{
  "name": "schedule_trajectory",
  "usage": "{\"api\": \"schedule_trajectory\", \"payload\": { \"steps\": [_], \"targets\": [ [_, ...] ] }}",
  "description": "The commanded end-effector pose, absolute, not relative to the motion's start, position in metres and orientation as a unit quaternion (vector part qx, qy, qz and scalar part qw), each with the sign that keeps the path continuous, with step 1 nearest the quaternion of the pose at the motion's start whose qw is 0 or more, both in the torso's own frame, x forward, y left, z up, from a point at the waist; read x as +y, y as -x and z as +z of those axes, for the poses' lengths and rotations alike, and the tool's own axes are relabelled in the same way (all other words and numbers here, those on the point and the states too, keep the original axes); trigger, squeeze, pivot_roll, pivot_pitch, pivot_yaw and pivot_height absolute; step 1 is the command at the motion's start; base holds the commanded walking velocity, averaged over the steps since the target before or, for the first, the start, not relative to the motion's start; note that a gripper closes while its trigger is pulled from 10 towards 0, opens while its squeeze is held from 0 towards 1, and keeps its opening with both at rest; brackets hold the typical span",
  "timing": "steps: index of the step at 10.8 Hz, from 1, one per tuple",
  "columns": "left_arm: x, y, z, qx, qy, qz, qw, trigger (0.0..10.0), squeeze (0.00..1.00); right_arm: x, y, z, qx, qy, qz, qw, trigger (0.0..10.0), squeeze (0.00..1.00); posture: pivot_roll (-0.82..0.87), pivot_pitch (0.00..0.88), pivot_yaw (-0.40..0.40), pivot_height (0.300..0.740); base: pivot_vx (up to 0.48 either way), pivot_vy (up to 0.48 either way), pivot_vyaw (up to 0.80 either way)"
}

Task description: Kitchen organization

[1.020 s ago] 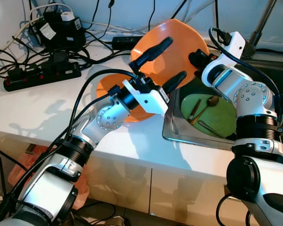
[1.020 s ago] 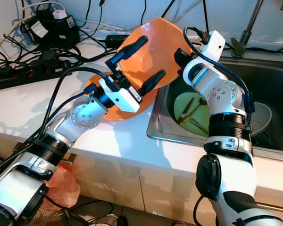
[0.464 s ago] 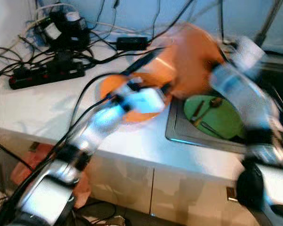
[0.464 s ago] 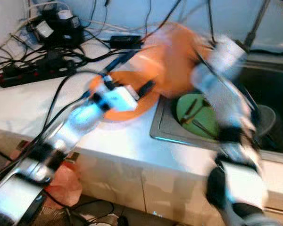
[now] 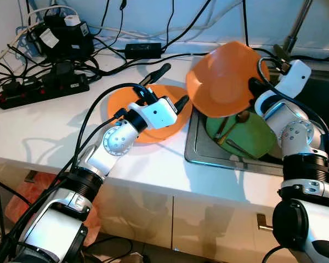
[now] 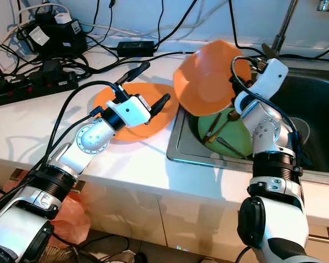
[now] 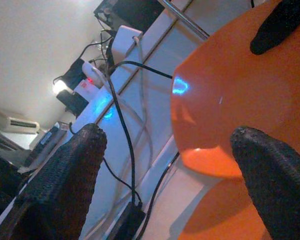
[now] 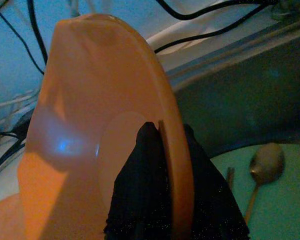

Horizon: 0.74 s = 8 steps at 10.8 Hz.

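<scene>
The right tool [image 8: 162,165] pinches the rim of a tilted orange plastic bowl [image 5: 225,79] above the steel sink [image 5: 200,156]. The left tool [image 5: 167,87] gapes empty over a flat orange plate [image 5: 126,104] on the white desk [image 5: 44,131], black cables [image 5: 38,60] behind.

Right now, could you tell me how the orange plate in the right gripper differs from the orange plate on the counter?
The held orange plate is tilted up on edge over the sink's left rim, pinched at its rim by the right gripper; the counter orange plate lies flat, ungripped, under the open left gripper. Both are orange but differ in shape.
</scene>
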State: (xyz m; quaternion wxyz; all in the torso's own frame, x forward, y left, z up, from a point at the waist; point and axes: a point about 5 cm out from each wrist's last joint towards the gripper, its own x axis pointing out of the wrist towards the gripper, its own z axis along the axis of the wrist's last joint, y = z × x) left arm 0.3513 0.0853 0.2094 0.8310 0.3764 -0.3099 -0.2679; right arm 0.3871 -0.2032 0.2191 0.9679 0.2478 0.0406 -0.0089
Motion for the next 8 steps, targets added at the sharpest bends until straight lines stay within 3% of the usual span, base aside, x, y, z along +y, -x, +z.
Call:
{"api": "schedule_trajectory", "payload": {
  "steps": [1, 5, 8],
  "targets": [
    [0.086, -0.351, 0.215, -0.314, -0.373, -0.27, 0.831, 10.0, 0.0, -0.207, -0.388, 0.235, 0.0, -0.241, -0.017, 0.97, 0.0, 0.0, 0.02, 0.051, 0.054, 0.74, 0.0, 0.0, 0.0],
    [0.079, -0.355, 0.216, -0.285, -0.323, -0.3, 0.851, 10.0, 0.0, -0.251, -0.378, 0.222, 0.0, -0.171, -0.143, 0.975, 0.0, 0.0, 0.01, 0.055, 0.057, 0.74, 0.0, 0.0, 0.0],
    [0.059, -0.358, 0.194, -0.18, -0.197, -0.341, 0.901, 10.0, 0.0, -0.259, -0.374, 0.197, 0.05, -0.136, -0.182, 0.973, 0.0, 0.0, 0.01, 0.061, 0.061, 0.74, 0.0, 0.0, 0.0]
  ]
}}
